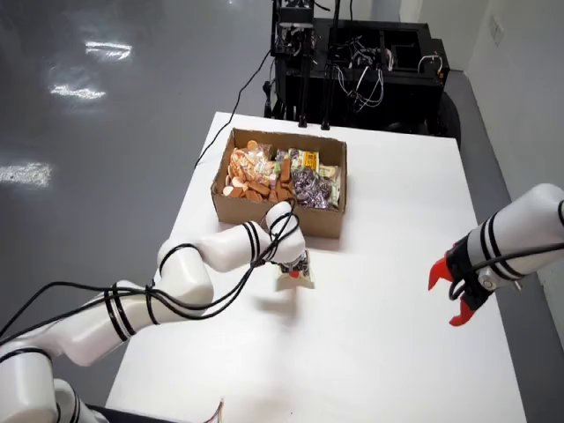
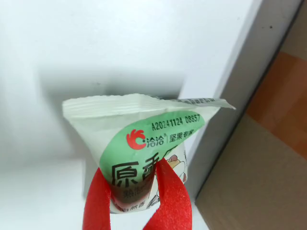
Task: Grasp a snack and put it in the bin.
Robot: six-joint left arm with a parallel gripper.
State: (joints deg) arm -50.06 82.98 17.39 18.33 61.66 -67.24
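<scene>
A white table (image 1: 388,352) carries an open cardboard box (image 1: 264,210) full of snack packets at its far left part in the overhead view.

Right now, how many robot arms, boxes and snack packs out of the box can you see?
Robot arms: 2, a white working arm and a second arm
Cardboard box: 1
Snack pack outside the box, held in the pincer: 1
Total: 4
</scene>
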